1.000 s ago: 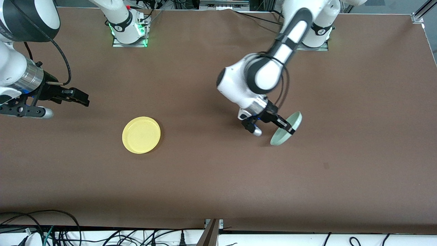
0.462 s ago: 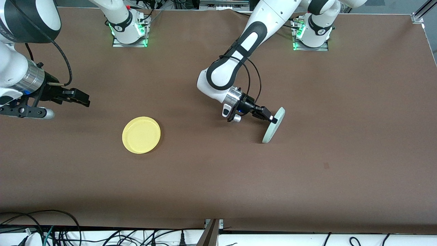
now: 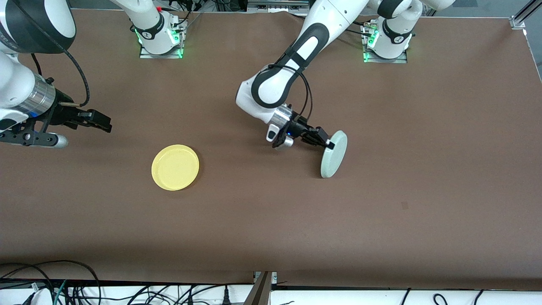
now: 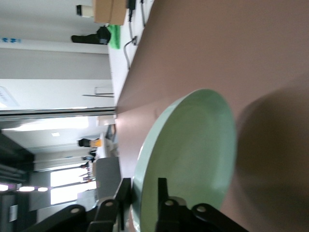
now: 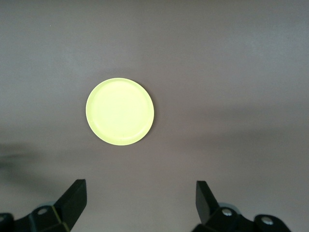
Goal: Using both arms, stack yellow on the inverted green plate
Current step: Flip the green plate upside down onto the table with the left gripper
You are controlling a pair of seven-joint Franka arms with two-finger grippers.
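With our left hand (image 3: 325, 142) gripping the tilted green plate (image 3: 334, 154), we should lower it gently, upside down, onto the worktop (image 3: 423, 127), while our open right hand (image 3: 99, 122) waits.

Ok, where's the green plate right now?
In the front view the green plate stands tilted on edge mid-table, gripped at its rim by the left gripper, toward the left arm's end from the flat yellow plate.

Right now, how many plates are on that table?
2. The yellow plate lies flat toward the right arm's end of the table. The green plate is tipped up on edge near the middle, its rim clamped in the left gripper.
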